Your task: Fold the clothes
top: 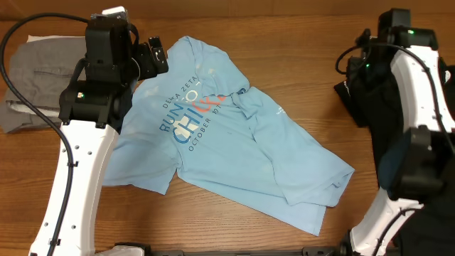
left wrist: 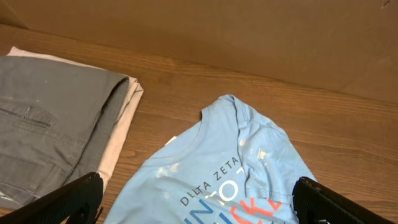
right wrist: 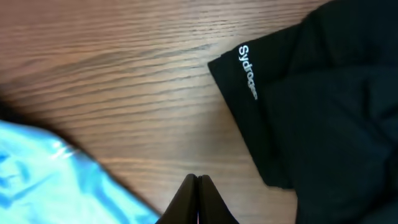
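The clothes, a light blue T-shirt (top: 234,135) with white, blue and orange-red chest lettering, lie crumpled across the middle of the table, one sleeve folded over the print. My left gripper (top: 158,57) hovers over the shirt's collar end. In the left wrist view it (left wrist: 199,186) stands wide open, its fingers either side of the lettering (left wrist: 230,186) and nothing between them. My right gripper (right wrist: 197,178) is shut on nothing above bare wood, between a corner of the shirt (right wrist: 50,174) and a black garment. In the overhead view it is hard to separate from that dark cloth.
Folded grey trousers (top: 28,71) lie at the far left on a pale garment (left wrist: 121,130). The black garment (top: 362,92) with white lettering (right wrist: 247,71) lies at the right under the right arm (top: 416,92). A brown wall (left wrist: 249,31) backs the table.
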Action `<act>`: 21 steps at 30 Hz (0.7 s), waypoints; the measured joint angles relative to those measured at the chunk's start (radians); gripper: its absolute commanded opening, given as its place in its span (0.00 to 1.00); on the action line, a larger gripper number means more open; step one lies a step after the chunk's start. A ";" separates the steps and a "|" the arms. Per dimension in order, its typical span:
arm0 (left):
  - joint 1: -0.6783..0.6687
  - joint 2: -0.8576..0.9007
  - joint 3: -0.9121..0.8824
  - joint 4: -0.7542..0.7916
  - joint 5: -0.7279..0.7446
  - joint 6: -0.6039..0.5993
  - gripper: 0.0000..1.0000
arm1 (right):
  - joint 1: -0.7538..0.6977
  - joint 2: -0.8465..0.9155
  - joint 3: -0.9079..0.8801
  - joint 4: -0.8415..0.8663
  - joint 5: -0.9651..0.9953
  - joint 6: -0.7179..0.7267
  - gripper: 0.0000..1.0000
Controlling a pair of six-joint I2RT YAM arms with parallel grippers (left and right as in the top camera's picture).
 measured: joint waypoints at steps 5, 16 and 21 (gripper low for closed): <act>0.000 0.000 0.000 0.000 0.000 0.000 1.00 | -0.015 0.125 0.000 0.067 0.021 -0.031 0.04; 0.000 0.000 0.000 0.000 0.000 0.000 1.00 | -0.164 0.251 0.000 0.098 -0.062 -0.044 0.04; 0.000 0.000 0.000 0.000 0.000 0.000 1.00 | -0.192 0.253 0.000 0.063 -0.193 -0.077 0.04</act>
